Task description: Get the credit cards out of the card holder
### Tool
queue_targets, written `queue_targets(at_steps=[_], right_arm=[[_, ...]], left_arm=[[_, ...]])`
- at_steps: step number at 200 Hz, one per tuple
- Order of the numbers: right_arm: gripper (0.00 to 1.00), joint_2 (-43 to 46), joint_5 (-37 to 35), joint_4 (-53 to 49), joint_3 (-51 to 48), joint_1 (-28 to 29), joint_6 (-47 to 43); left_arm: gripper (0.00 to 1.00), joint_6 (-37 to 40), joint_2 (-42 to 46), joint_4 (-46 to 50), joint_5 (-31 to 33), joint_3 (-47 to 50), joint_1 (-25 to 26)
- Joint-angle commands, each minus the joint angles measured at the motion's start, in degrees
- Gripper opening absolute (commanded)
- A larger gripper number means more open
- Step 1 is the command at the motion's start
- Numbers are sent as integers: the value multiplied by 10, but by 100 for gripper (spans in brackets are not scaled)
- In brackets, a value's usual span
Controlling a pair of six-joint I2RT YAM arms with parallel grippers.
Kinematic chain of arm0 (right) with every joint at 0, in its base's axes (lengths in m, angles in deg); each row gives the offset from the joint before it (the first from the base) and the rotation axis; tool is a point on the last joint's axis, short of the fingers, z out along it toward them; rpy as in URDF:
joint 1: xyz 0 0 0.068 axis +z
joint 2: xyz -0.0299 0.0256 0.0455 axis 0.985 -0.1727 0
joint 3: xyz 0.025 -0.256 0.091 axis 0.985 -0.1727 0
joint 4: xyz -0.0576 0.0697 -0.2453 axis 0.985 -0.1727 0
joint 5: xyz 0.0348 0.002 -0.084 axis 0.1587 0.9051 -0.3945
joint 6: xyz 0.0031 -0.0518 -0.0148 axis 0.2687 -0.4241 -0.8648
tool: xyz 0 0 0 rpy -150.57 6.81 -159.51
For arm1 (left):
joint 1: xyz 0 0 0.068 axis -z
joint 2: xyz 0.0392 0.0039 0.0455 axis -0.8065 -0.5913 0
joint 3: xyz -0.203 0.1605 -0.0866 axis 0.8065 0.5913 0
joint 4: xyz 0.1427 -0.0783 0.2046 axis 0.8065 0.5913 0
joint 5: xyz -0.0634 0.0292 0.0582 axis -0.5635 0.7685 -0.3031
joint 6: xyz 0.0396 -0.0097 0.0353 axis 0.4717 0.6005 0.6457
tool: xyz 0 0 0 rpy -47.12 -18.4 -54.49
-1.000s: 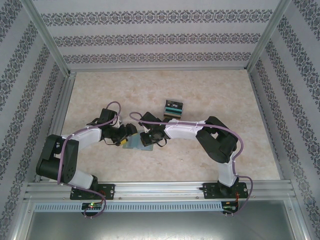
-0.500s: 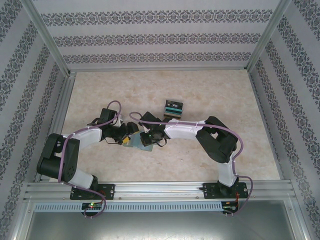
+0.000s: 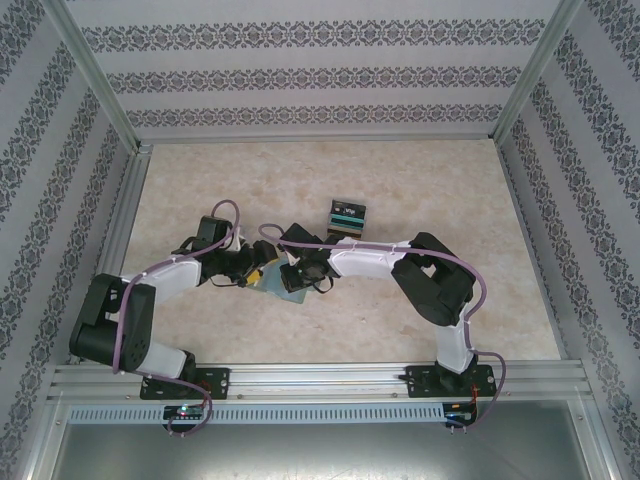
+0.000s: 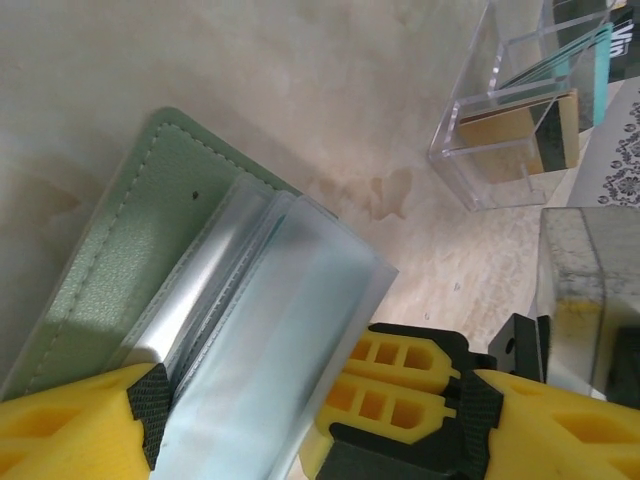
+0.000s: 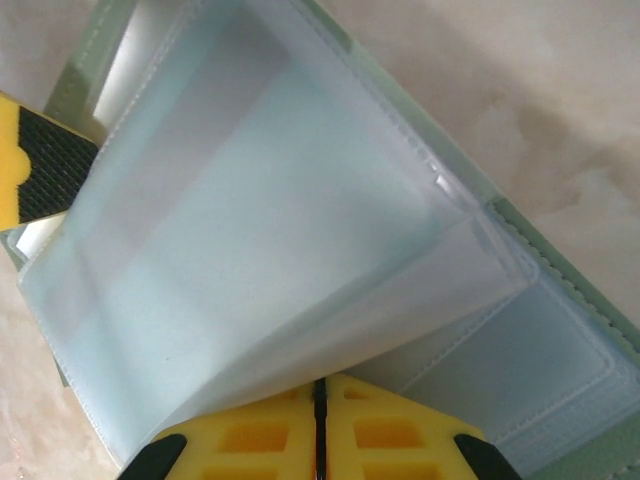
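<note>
Card holder (image 4: 120,250) looked light, floppy, slick. Right gripper (image 5: 320,430) pinched shut on its clear sleeve (image 5: 280,220); left gripper (image 4: 240,415) gaped wide astride it, holding nothing. Stiff green cover edge was the better hold.

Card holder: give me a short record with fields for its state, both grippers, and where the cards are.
holder: open on the table, green cover down, clear sleeves fanned up
right gripper: shut on a sleeve's edge
left gripper: open, straddling the sleeves
cards: in a clear box, apart from the holder
sleeve contents: no card seen
</note>
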Motion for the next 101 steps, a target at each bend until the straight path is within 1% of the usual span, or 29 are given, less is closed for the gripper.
queue_targets(at_steps=[1,54,101], right_arm=[[11,-22,1,-10,-1,4,7],[11,-20,1,-10,-2,4,8],[11,-18,1,-10,-2,5,9]], left_arm=[[78,-15,22,-28,-48,3,2],[78,-14,43,-15,-38,2,2],[78,-20,47,-22,-47,6,2]])
